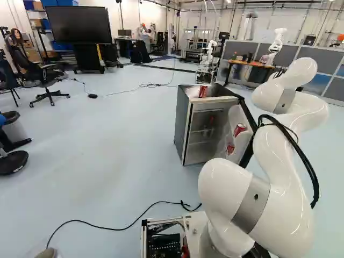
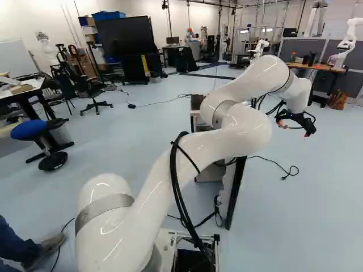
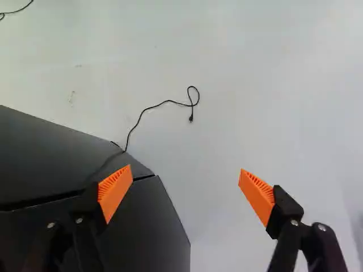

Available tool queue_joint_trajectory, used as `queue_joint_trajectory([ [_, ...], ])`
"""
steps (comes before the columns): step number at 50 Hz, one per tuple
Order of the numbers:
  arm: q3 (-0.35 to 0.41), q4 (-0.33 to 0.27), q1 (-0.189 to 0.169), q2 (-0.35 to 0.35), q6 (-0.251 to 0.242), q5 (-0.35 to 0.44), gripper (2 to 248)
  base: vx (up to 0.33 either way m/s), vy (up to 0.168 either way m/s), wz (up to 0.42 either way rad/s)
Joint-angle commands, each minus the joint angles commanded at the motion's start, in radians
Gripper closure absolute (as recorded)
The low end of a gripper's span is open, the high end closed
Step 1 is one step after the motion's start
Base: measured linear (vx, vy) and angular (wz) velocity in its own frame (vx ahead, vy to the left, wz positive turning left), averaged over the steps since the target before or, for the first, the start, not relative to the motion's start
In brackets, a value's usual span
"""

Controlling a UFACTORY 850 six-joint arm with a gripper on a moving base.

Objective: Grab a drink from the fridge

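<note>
Arm: white, one, rising over the base (image 1: 200, 228) and reaching out to the far side of the fridge door.
Person's foot: one, shod (image 2: 52, 242), beside the base, at the left of the right base view.
Fridge door: one, swung open (image 2: 233, 195), its racks facing the left base view.
Door cans: two red, upper (image 1: 239, 129) and lower (image 1: 230, 148), in the racks on the door's inner face; long axes not clear.
Fridge: one, steel-fronted (image 1: 185, 126), interior exposed.
Top can: one, red (image 1: 202, 91), on the fridge's top, apparently upright.
Jaws: one pair, empty and spread wide, orange pads (image 3: 115, 190) well apart; pointed down, one pad over dark panels (image 3: 153, 226), the other over floor.
Governing relation: jaws on the outer side of the door, door cans on the inner; in the right base view the fridge lies left of them. Next move, as judged: lift back over the door's edge, or round it, without knocking it.
Floor: pale blue (image 1: 107, 150), bearing a loose black cord (image 3: 164, 103).
Far counter: wooden top (image 2: 317, 67), another robot (image 2: 347, 45) beside it.
</note>
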Motion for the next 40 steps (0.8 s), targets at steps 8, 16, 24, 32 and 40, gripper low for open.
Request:
queue_joint_trajectory([
  [8, 0.061, 0.000, -0.011, 0.038, 0.000, 0.045, 3, 0.000, 0.000, 0.000],
  [16, 0.125, -0.002, -0.021, 0.079, 0.000, 0.090, 3, 0.000, 0.000, 0.000],
  [24, 0.194, -0.015, -0.030, 0.123, 0.000, 0.143, 3, 0.000, 0.000, 0.000],
  [32, 0.265, -0.037, -0.037, 0.169, 0.000, 0.198, 3, 0.000, 0.000, 0.000],
  [40, 0.334, -0.065, -0.043, 0.215, 0.000, 0.255, 3, 0.000, 0.000, 0.000],
])
